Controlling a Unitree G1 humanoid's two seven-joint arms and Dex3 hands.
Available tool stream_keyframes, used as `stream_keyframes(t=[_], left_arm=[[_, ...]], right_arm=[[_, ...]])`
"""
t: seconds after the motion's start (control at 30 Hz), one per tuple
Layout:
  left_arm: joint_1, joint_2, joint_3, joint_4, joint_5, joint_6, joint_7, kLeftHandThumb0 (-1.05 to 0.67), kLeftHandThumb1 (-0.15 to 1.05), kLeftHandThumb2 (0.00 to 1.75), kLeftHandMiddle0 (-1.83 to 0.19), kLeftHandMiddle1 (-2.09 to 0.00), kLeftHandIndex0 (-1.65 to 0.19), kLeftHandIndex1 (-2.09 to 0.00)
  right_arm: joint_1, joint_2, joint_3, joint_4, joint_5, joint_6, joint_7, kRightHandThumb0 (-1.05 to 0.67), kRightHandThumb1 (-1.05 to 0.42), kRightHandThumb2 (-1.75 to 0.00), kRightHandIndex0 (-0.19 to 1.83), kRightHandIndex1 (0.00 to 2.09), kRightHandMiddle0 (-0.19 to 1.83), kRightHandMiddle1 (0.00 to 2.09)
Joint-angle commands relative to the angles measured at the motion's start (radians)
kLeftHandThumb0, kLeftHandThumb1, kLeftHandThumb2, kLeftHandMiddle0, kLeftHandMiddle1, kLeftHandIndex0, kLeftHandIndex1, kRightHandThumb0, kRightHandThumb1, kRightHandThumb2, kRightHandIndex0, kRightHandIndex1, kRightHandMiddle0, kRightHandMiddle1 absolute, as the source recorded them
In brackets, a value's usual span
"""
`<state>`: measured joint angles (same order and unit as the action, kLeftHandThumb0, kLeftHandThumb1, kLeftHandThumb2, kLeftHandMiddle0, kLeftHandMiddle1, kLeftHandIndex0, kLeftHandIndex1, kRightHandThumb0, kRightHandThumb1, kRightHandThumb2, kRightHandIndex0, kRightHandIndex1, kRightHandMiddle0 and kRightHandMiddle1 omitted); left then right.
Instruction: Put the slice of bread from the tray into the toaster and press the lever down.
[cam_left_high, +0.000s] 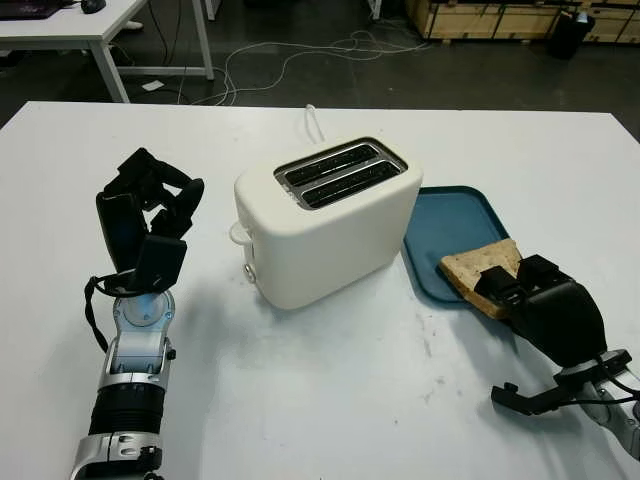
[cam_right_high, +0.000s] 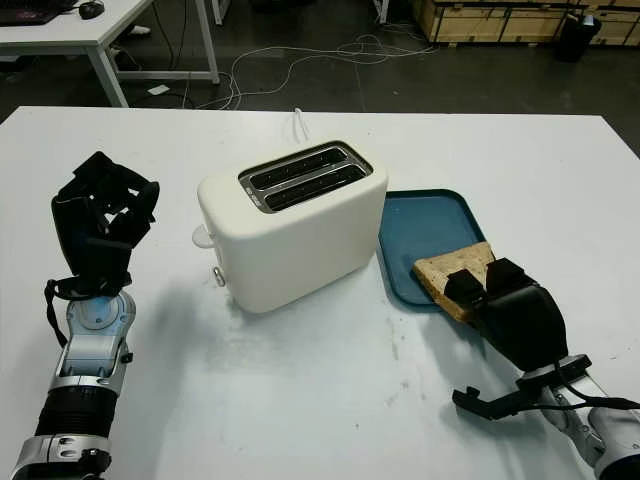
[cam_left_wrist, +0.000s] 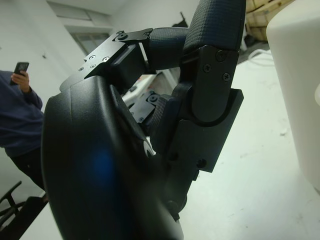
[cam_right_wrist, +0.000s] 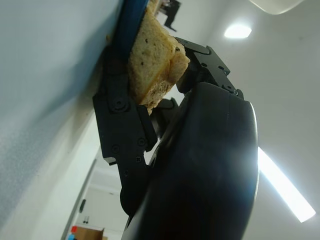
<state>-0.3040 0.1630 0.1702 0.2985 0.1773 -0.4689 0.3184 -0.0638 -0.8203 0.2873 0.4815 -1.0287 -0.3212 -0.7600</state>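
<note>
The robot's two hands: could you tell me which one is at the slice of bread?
The right hand, its fingers closed around the slice of bread at the blue tray's near edge. The left hand is raised beside the toaster, curled, holding nothing.

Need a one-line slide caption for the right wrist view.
Right hand closes its fingers on the bread slice at the tray edge.

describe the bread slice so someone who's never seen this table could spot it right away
On the white table, find the cream two-slot toaster in the middle; beside it, toward the robot's right, lies a flat dark teal tray. The tan, crusted slice of bread sits at that tray's near corner, overhanging the rim, gripped by the black right hand. It is the only food here.
</note>
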Motion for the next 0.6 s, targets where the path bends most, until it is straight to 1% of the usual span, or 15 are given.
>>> stream_keyframes(t=[0.0,0.07,0.2,0.33,0.47,0.57], left_arm=[[0.0,0.007,-0.002,0.007,0.006,-0.022,0.0,-0.98,0.92,0.23,-1.0,-1.67,-0.8,-1.49],[0.0,0.007,-0.002,0.007,0.008,-0.021,0.001,-0.98,0.92,0.23,-1.0,-1.67,-0.8,-1.49],[0.0,0.004,-0.002,0.005,0.003,-0.017,0.0,-0.98,0.92,0.22,-1.01,-1.66,-0.81,-1.48],[0.0,0.002,-0.003,0.002,0.009,-0.015,0.006,-0.98,0.92,0.22,-1.01,-1.67,-0.81,-1.49],[0.0,0.003,-0.004,0.003,0.006,-0.015,0.002,-0.98,0.92,0.23,-1.0,-1.68,-0.8,-1.49],[0.0,0.002,-0.004,0.004,0.007,-0.017,0.004,-0.97,0.92,0.22,-1.0,-1.68,-0.8,-1.49]], right_arm=[[0.006,0.007,0.02,0.029,0.011,-0.025,-0.016,-0.39,-0.92,-0.32,0.88,1.75,0.51,1.75],[-0.013,0.007,0.016,0.042,0.023,-0.036,-0.04,-0.38,-0.92,-0.28,0.85,1.75,0.49,1.75],[-0.051,-0.01,-0.005,0.033,0.05,-0.049,-0.041,-0.36,-0.92,-0.31,0.82,1.75,0.47,1.75],[-0.107,-0.023,-0.049,0.022,0.092,-0.067,-0.035,-0.36,-0.92,-0.31,0.8,1.75,0.46,1.75],[-0.18,-0.042,-0.107,0.029,0.181,-0.134,0.018,-0.37,-0.92,-0.33,0.79,1.75,0.48,1.75],[-0.231,-0.065,-0.149,0.017,0.249,-0.162,0.107,-0.4,-0.92,-0.39,0.78,1.75,0.46,1.75]])
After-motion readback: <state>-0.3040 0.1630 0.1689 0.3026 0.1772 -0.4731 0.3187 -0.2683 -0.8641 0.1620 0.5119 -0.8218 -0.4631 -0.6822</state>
